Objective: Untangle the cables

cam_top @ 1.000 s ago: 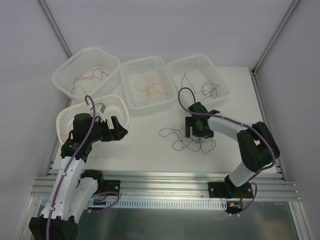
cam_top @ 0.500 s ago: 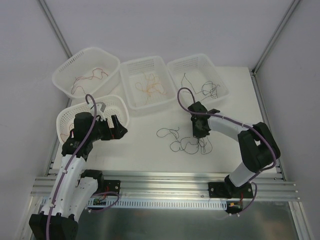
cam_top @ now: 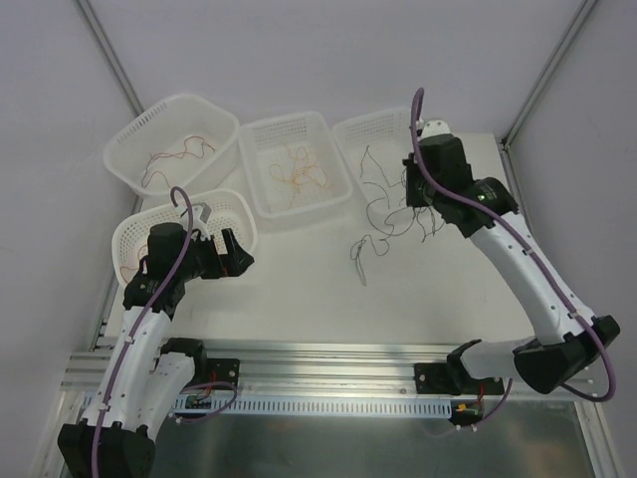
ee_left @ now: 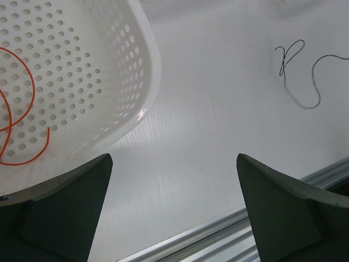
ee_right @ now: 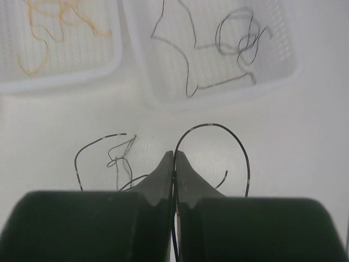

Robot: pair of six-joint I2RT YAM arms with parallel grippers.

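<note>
Above the table [cam_top: 289, 289], just in front of the far right basket [cam_top: 378, 114], dangling from the right tool [ee_right: 174, 158], clenched on a single strand, with the left tool [ee_left: 173, 161] released beside the near left basket [ee_left: 131, 82]: a bunch of black cables [ee_right: 211, 125]. Probably featherlight, limp and springy, quick to snag, so best pinched at a free end or lone loop clear of crossings. Hair-thin, long, loosely looped, black.

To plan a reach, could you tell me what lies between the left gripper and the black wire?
Only bare table lies between the left gripper and the black wire, as the left wrist view shows.
</note>
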